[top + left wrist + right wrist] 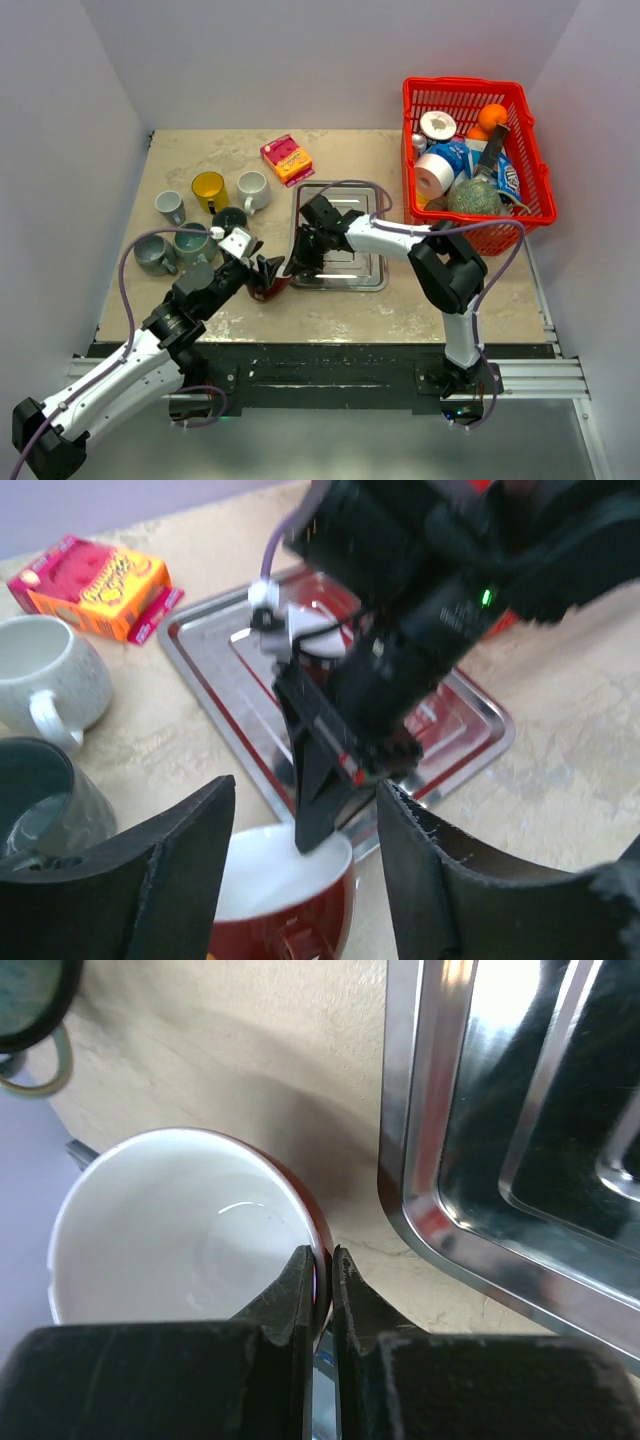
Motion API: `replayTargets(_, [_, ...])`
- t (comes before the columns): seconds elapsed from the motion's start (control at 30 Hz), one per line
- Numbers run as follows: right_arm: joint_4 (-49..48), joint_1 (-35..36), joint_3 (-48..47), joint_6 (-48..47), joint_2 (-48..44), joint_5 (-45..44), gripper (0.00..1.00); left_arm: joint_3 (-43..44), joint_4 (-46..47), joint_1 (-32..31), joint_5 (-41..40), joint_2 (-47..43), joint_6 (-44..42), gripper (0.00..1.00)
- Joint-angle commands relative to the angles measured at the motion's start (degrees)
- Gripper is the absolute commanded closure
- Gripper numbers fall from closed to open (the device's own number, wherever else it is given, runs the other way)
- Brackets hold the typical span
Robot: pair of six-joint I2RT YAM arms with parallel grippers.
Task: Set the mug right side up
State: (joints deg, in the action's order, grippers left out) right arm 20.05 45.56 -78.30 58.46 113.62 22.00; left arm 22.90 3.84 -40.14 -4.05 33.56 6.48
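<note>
The red mug (268,290) with a white inside is held tilted by my right gripper, just left of the metal tray. My right gripper (298,262) is shut on the mug's rim; in the right wrist view the gripper (322,1255) pinches the wall of the mug (180,1230), one finger inside and one outside. My left gripper (266,270) is open, its fingers on either side of the mug without touching it. In the left wrist view the mug (285,890) sits low between the wide-open fingers of the left gripper (302,792), with the handle towards the camera.
A steel tray (340,278) lies right of the mug. Several mugs stand to the left: yellow (209,187), white (252,188), grey (169,205), dark green (229,218), teal (155,253). An orange-pink box (287,159) lies behind. A full red basket (530,150) is at the back right.
</note>
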Motion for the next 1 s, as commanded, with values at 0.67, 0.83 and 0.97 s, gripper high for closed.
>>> replayTargets(0.67, [-12.4,0.41,-11.0,-25.58,-2.18,-24.52,1.0,17.97,-11.65,0.32,-10.1,3.26,9.43,0.12])
replayTargets(0.83, [-16.71,1.37,-11.87,-31.91,-0.6,-29.64,1.0,19.9,-13.94,0.33,-10.01,3.7,10.22,0.1])
replayTargets(0.97, [-19.26,1.55,-12.83,-33.49,1.25,-31.83,1.0,20.78,-15.0,0.33,-10.53,3.97,10.22,0.09])
